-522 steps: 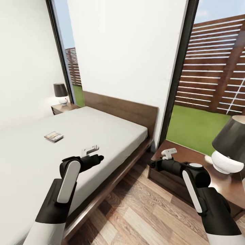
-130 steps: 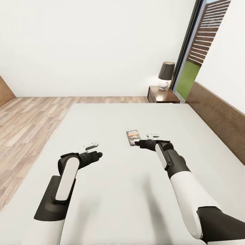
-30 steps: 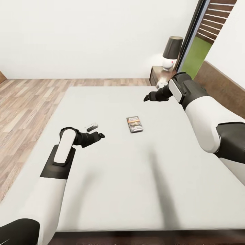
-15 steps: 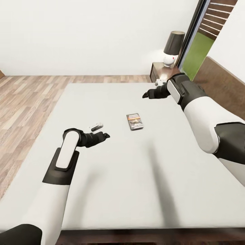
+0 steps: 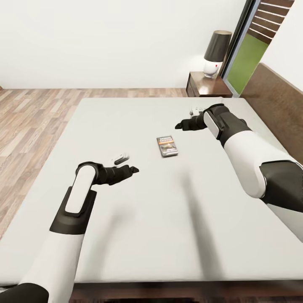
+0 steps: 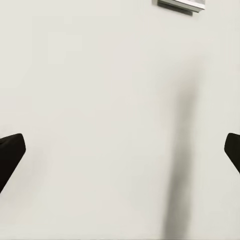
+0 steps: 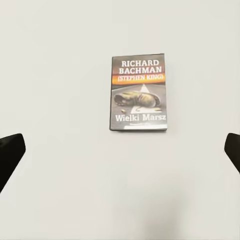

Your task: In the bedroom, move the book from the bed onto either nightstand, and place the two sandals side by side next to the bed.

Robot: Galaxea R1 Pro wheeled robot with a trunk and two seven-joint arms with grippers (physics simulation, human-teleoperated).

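Observation:
The book (image 5: 167,145) lies flat and face up in the middle of the bed's pale mattress (image 5: 126,219); its cover with white "RICHARD BACHMAN" lettering shows in the right wrist view (image 7: 138,93). My right gripper (image 5: 179,125) hovers open over the mattress just beyond the book, fingers wide apart (image 7: 120,150). My left gripper (image 5: 134,169) is open too, low over the mattress to the book's near left (image 6: 120,150); an edge of the book (image 6: 181,5) shows there. The nightstand (image 5: 209,84) stands past the bed's far right corner. The sandals are out of view.
A lamp (image 5: 216,52) with a dark shade stands on the nightstand. The wooden headboard (image 5: 273,97) runs along the bed's right side, with the tall window (image 5: 248,54) behind it. Wood-plank floor (image 5: 29,122) lies left of and beyond the bed, up to a white wall.
The right gripper has come down closer to the book. The left gripper has shifted slightly to the right. The head view has shifted slightly. The book lies where it was.

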